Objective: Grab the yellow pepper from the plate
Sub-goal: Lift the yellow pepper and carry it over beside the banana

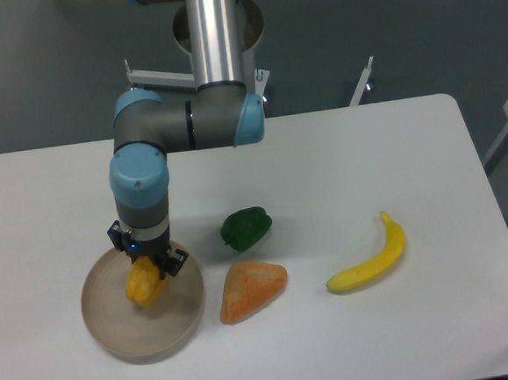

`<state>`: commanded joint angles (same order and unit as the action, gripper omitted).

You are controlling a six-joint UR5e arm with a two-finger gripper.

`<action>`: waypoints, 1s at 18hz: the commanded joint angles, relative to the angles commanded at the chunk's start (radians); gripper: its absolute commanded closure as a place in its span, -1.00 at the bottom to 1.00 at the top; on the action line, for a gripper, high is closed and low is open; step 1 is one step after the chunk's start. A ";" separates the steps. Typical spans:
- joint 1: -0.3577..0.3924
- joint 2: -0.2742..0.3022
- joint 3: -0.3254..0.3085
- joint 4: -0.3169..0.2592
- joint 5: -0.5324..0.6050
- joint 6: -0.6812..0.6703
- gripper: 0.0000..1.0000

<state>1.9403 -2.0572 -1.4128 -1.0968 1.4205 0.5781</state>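
The black two-finger end effector (146,267) pinches the small blocky yellow-orange pepper (144,282) from above; the pepper sits directly beneath it, over the round beige plate (115,328) on the white surface (366,163). A green pepper (245,228) lies at the plate's two o'clock.

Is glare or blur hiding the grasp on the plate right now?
Fixed camera: soft, even lighting with no glare on the white table; the whole picture is slightly soft. The tool covers the top of the yellow pepper over the plate, so finger contact cannot be made out.
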 joint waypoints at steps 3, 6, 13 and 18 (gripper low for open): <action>0.084 0.015 0.003 -0.002 0.006 0.132 0.05; 0.179 0.011 0.041 -0.008 0.008 0.300 0.05; 0.350 -0.040 0.137 -0.043 0.034 0.567 0.05; 0.384 -0.089 0.170 -0.038 0.063 0.620 0.05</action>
<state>2.3239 -2.1460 -1.2426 -1.1351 1.4834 1.1981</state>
